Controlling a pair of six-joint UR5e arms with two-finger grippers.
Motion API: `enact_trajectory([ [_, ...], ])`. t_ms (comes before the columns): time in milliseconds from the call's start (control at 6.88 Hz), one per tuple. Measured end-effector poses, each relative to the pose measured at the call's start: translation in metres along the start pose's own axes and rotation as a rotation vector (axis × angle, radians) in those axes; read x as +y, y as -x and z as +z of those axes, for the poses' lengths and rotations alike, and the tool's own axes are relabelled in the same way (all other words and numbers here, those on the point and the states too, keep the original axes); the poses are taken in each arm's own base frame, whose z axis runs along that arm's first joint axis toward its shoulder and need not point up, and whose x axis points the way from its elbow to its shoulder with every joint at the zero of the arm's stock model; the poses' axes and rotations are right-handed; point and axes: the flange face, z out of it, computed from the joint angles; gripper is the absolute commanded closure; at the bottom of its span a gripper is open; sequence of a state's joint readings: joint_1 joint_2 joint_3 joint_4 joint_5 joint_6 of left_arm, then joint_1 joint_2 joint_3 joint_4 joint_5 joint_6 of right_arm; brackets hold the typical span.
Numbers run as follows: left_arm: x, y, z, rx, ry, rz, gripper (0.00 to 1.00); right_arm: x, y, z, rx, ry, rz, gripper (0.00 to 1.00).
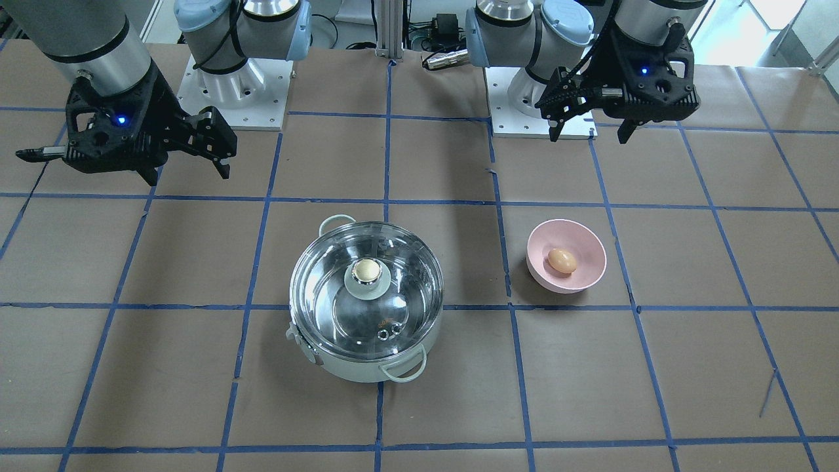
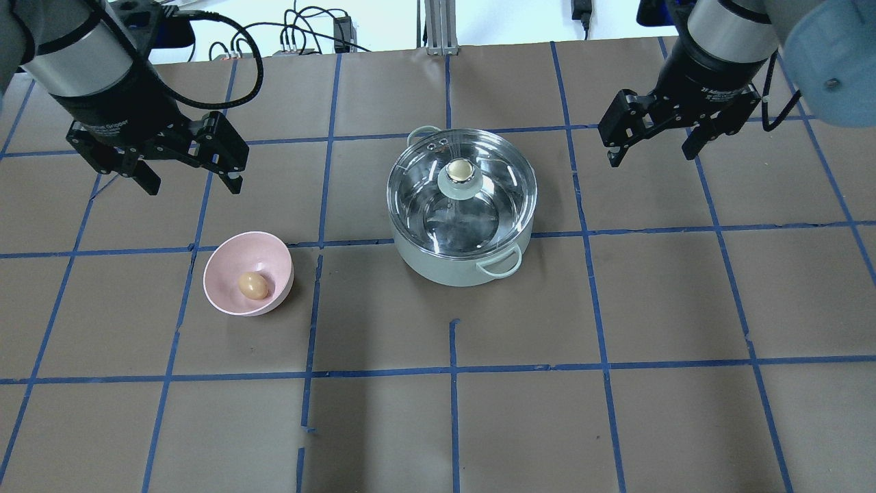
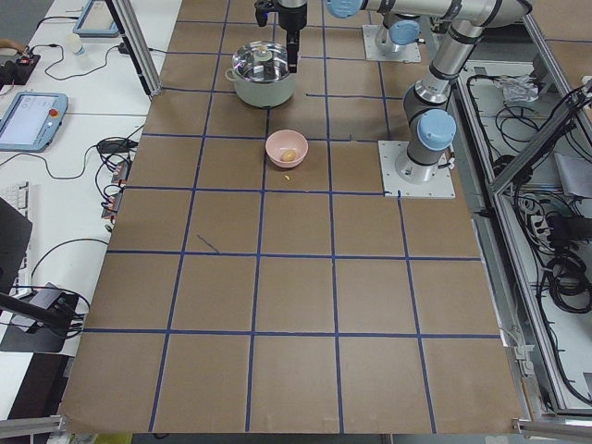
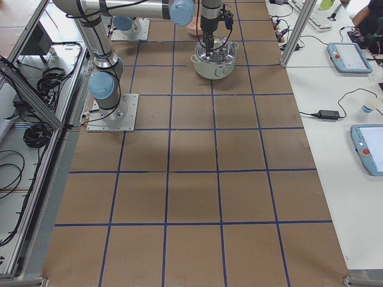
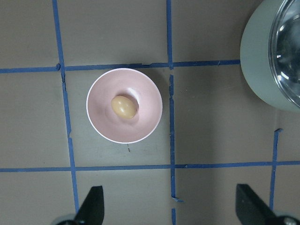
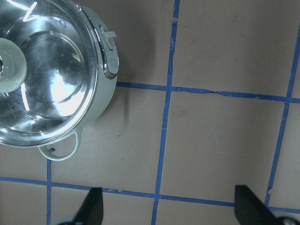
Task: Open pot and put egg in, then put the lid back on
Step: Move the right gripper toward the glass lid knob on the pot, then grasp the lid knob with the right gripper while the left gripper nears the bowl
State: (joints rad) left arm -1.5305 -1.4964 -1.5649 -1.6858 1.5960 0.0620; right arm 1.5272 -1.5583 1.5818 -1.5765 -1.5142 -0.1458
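Overhead: the pot (image 2: 448,270) at mid-table, the lid (image 2: 428,205) seated on its rim, golden knob (image 2: 460,169) up. To the left in that view and well apart, the pink bowl (image 2: 222,263) with the egg (image 2: 253,285) lying inside. Above the table (image 2: 616,308) beside the bowl, the left gripper (image 2: 194,186), jaws spread wide, grasping nothing. Off the pot's other side, the right gripper (image 2: 650,157), likewise released, empty and touching nothing. Given by the front-facing view but hidden from overhead: a small clip (image 1: 298,339) on the pot's wall, on the right gripper's side. Same clip close up from the right wrist, plus one loop handle (image 6: 58,150). From the left wrist: bowl and egg whole, ahead of the two dark fingertips (image 5: 93,204) at the bottom edge, with only a slice of the pot at the upper right. From the table's left end: bowl nearer, pot beyond it. From the right end: bowl largely hidden behind the near arm, whose gripper stands in front of the pot. As for room: a broad stretch of brown surface with the blue tape grid (image 2: 452,370) between pot and bowl and on every side of the pot; table edges well apart from both.
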Motion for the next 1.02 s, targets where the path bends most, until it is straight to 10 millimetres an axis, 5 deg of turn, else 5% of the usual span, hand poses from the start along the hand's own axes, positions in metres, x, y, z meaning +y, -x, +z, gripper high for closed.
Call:
enact_trajectory([
  [726, 0.000, 0.003, 0.011, 0.004, 0.022, 0.005, 0.00, -0.003, 0.013, -0.001, -0.009, -0.020, 0.017, 0.00],
  [1017, -0.005, 0.013, 0.029, 0.006, 0.027, 0.019, 0.00, -0.013, 0.085, 0.023, -0.012, -0.040, 0.036, 0.00],
])
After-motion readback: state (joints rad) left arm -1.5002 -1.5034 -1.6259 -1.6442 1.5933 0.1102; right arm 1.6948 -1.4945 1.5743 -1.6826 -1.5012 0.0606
